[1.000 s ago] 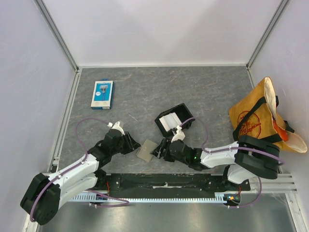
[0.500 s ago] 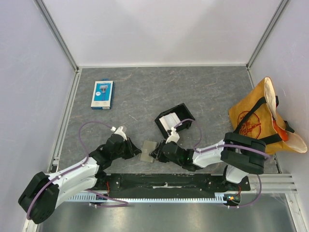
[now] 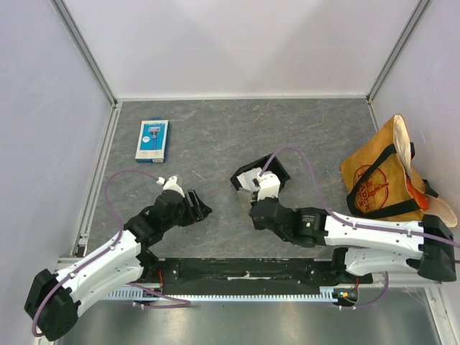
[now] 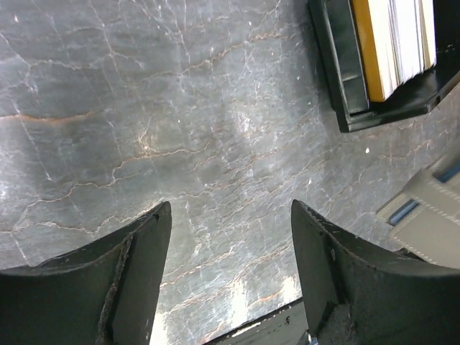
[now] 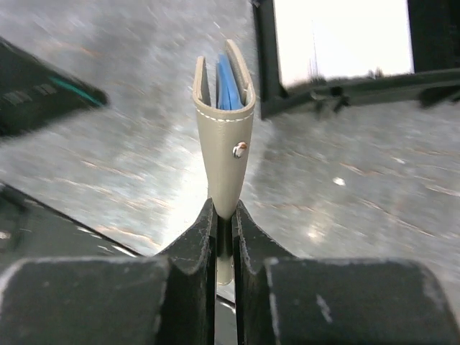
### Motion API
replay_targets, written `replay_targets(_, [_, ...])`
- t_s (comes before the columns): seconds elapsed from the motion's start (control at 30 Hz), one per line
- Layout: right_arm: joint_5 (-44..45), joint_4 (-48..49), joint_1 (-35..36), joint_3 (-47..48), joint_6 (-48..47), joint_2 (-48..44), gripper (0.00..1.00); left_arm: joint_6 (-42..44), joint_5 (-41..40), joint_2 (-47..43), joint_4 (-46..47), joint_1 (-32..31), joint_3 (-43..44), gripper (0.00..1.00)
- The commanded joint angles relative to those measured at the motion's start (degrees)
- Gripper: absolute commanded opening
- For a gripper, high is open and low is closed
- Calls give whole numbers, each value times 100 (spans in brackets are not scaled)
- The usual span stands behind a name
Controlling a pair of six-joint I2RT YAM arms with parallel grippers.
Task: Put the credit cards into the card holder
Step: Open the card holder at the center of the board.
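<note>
The right gripper (image 5: 225, 215) is clamped on one edge of the folded card holder (image 5: 224, 122), near the black tray (image 4: 338, 65) holding the credit cards (image 4: 402, 39). Light, thin and probably floppy, it may sag or slip from so narrow a pinch. The left gripper (image 4: 230, 215) hangs wide open, empty.
</note>
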Motion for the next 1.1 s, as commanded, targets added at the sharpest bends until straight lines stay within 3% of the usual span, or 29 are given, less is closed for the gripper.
replay_targets(0.0, [947,-2557,477,758,-373,784,7,232,-355,231,-350,40,414,74])
replay_targets(0.07, [1457,-3574,881,1233,92,1416,8,241,-346,311,-402,58,502,75])
replay_targets(0.17, [1897,-4351,1321,1734,785,2279,8,249,-328,311,-481,119,556,75])
replay_targets(0.37, [1056,-3143,1551,1876,700,2896,18,232,-337,-14,-718,251,556,76])
replay_targets(0.43, [731,-2581,1551,1841,709,2896,27,206,-372,-154,-850,260,538,77])
replay_targets(0.5, [537,-2123,1551,1859,701,2887,45,153,-381,-321,-930,277,477,78])
replay_targets(0.63, [281,-1673,1551,2078,542,3045,64,82,-355,-603,-1061,286,380,79])
replay_targets(0.67, [264,-1646,1534,2087,507,3037,65,74,-355,-664,-1123,278,371,79])
replay_targets(0.8, [308,-1296,1393,1615,551,2310,64,91,-101,-884,-1106,286,231,80])
replay_targets(0.97, [-262,-681,410,52,622,825,63,-84,971,-972,-474,216,-287,77])
replay_targets(1.07, [-807,-214,-205,-819,481,68,64,-374,1078,-972,-227,-38,-542,75])
